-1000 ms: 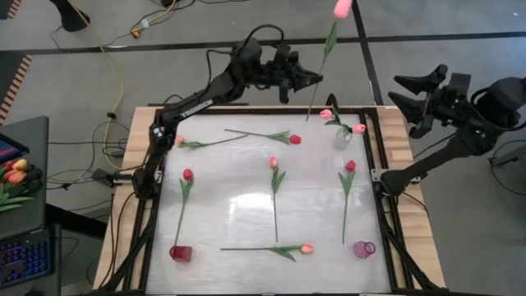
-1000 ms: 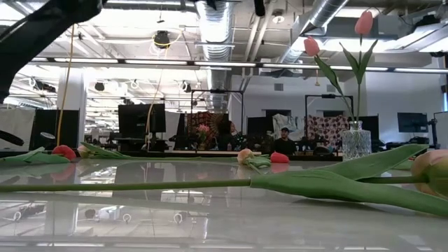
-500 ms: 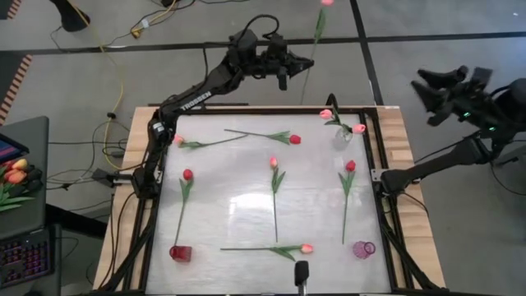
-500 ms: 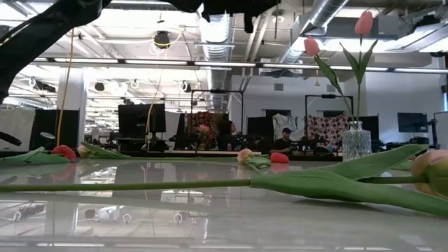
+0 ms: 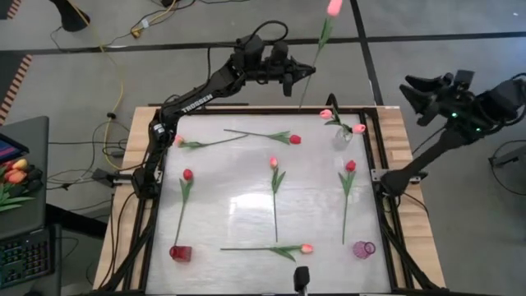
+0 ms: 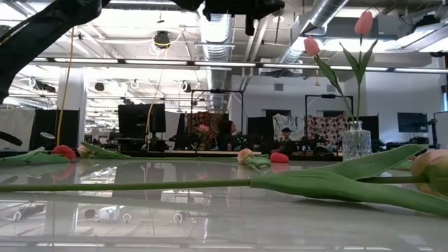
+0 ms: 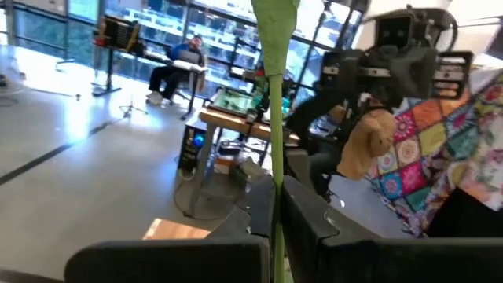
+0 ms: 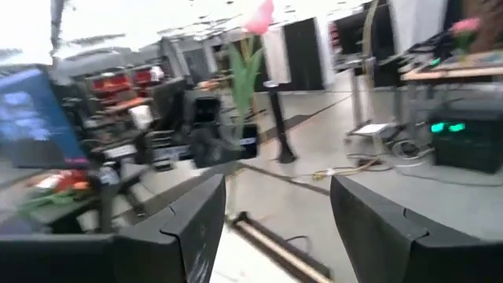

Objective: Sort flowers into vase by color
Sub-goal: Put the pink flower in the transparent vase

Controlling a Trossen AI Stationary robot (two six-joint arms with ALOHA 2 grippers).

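Observation:
My left gripper (image 5: 302,74) is shut on a pink tulip (image 5: 327,25), held high beyond the table's far edge with its head (image 5: 334,6) up. The right wrist view shows this tulip (image 8: 240,67) as well. A clear glass vase (image 5: 343,136) at the far right holds two pink tulips (image 6: 336,70). A red vase (image 5: 180,253) stands near left and a purple vase (image 5: 363,249) near right. Several red and pink tulips (image 5: 274,185) lie flat on the white table top. My right gripper (image 5: 415,89) hovers open off the far right corner, its fingers (image 8: 200,224) wide apart around nothing. My left gripper pinches the tulip's green stem (image 7: 275,177) between its two fingers, on the stem's lower part. The fingers (image 7: 306,216) point level and lie across the stem. The tulip stands nearly upright, head up, with a short end (image 5: 301,103) below the fingers, clear of the table.
The table's black frame (image 5: 376,164) runs around the white top. A side table (image 5: 16,177) at the left bears a bunch of orange-red tulips. Cables lie on the floor beyond the far edge. People sit in the room behind the table.
My left gripper has swung a little toward the left with the tulip and partly back; the stem stays upright and held. My right gripper has drawn a little away from the table toward the right and rolled its wrist, still open.

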